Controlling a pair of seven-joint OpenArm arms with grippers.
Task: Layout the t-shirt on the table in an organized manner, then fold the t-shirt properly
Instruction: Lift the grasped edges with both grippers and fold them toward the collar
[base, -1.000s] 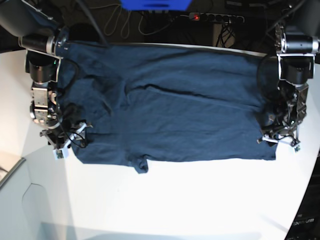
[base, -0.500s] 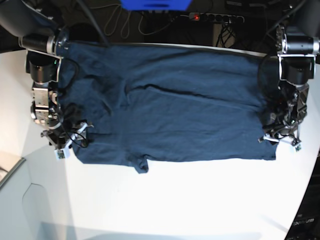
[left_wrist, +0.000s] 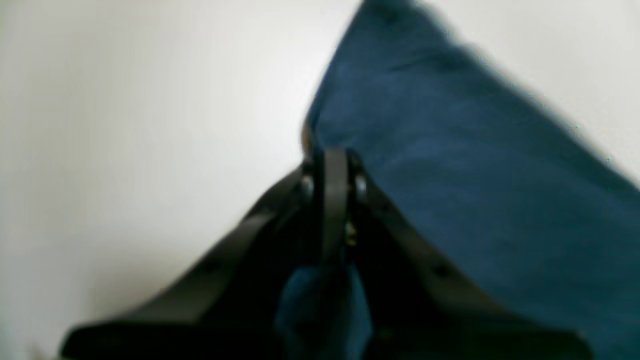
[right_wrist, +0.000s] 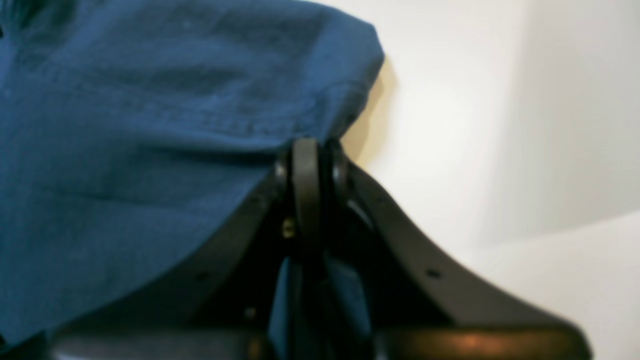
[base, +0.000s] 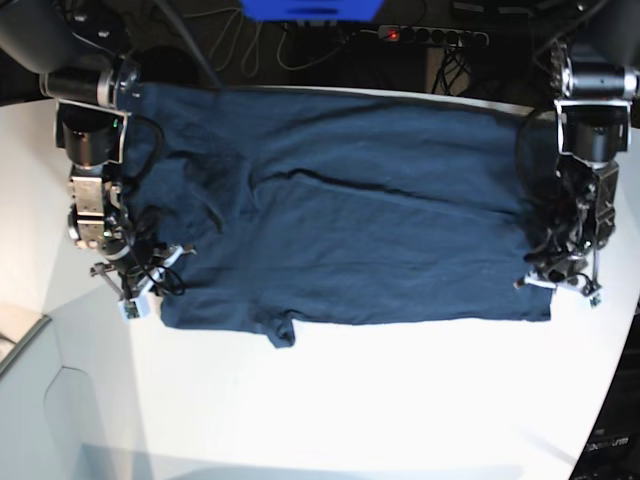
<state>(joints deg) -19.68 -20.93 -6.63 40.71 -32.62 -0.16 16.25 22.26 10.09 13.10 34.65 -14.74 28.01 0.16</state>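
The dark navy-blue soft cotton t-shirt (base: 350, 210) lies spread lengthwise across the white bench (base: 350, 400); left fingers (left_wrist: 332, 165) and right fingers (right_wrist: 306, 155) each pinch one near-edge corner.

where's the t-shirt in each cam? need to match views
Base: t-shirt spread wide across the upper middle of the table, between both arms.
Left wrist: fills the right side, edge pinched in the shut left pincer.
Right wrist: fills the upper left, hem pinched in the shut right pincer.
Shared landmark: the white table beside the navy fabric.
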